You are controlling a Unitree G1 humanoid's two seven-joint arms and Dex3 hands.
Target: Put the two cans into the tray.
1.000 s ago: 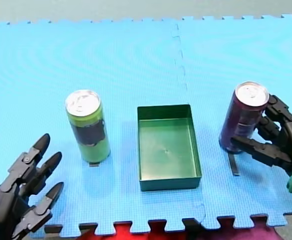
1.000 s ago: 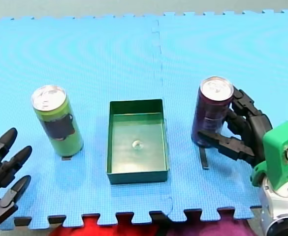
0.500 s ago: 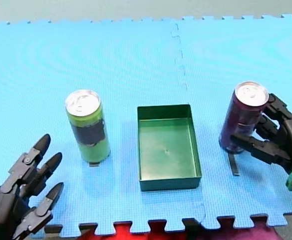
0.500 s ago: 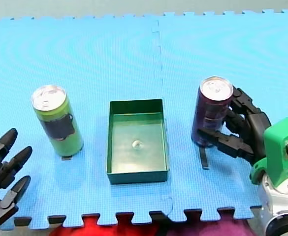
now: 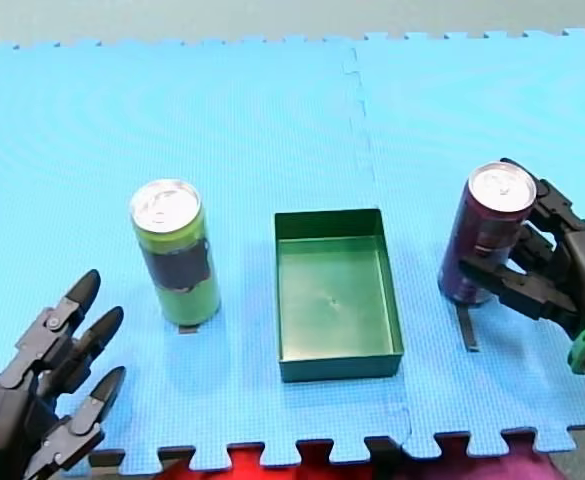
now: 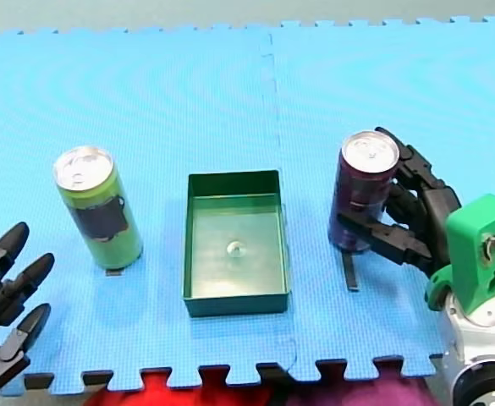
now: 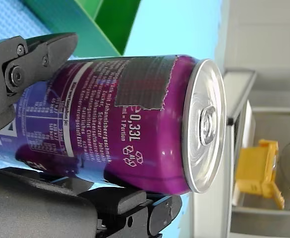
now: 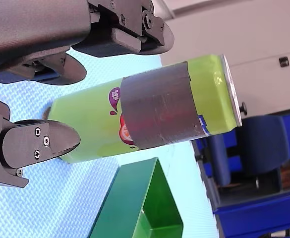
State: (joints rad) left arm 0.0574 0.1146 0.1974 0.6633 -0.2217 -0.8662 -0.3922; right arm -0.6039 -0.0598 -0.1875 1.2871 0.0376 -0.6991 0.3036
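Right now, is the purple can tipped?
Upright: purple can stands on the mat, top up, right hand around it. Left hand is near the green can.

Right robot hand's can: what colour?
Purple can, grey tape patch, in the right robot hand; best in first wrist view. Left robot hand open, front left.

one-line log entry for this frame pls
right hand: grasping purple can, right of tray | left hand: open, short of green can | both cans on mat

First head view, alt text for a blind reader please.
The right robot hand grips an upright purple can on a blue mat, right of a green tray. A green can stands left of it; the left robot hand is open, near-left.
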